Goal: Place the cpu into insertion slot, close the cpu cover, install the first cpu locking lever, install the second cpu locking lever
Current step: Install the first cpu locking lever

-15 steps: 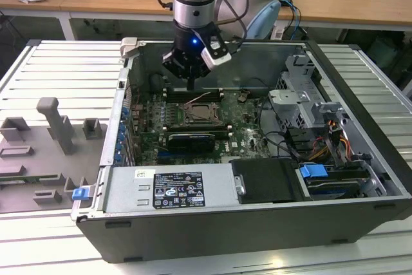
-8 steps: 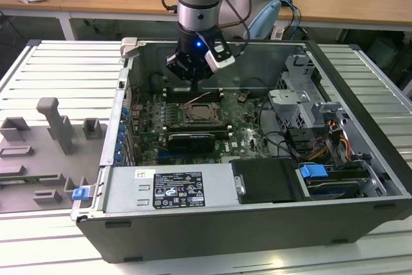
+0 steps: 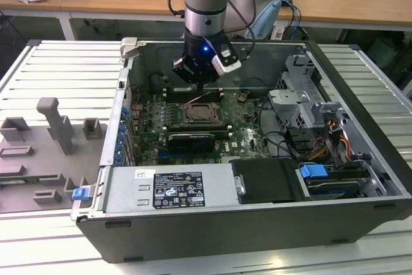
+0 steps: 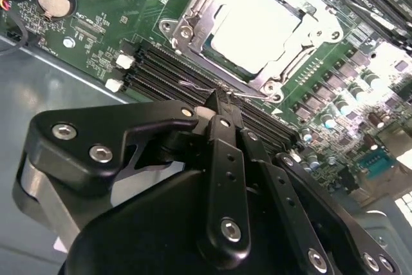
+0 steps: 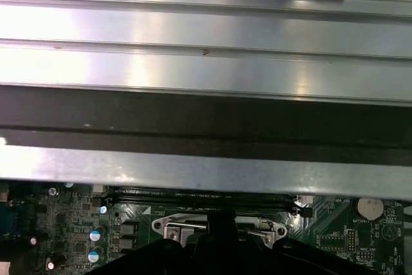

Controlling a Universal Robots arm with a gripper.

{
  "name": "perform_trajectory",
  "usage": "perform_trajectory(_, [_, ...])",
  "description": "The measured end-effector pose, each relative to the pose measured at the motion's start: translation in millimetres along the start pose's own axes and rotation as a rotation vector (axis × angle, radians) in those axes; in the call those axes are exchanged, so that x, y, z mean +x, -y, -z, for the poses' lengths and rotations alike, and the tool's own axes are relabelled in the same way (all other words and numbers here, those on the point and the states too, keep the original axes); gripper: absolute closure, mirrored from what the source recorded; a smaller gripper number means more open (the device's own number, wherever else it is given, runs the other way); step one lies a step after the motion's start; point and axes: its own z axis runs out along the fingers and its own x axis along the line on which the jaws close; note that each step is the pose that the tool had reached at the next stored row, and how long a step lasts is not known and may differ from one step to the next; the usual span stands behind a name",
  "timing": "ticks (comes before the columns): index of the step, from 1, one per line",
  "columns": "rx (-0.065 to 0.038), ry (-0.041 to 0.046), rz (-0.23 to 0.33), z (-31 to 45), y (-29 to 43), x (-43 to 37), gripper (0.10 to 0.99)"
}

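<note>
Cpu (image 4: 257, 24) lies flat in the insertion slot (image 3: 203, 114). The cpu cover (image 4: 188, 25) is down over it, and the pale chip shows through its window. The gripper (image 4: 219, 109) hangs just beside the slot, with its fingers pinched close together and nothing I can see between them. Its tip is right by a thin wire locking lever (image 4: 193, 85) at the slot's edge. I think the lever step is in hand. It calls for a slow, steady push to tuck the lever under its hook.
</note>
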Motion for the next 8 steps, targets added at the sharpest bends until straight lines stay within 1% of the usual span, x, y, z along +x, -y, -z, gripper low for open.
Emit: perform_trajectory(8, [0.0, -0.0001, 0.0, -4.3, 0.1, -5.8, 0.98])
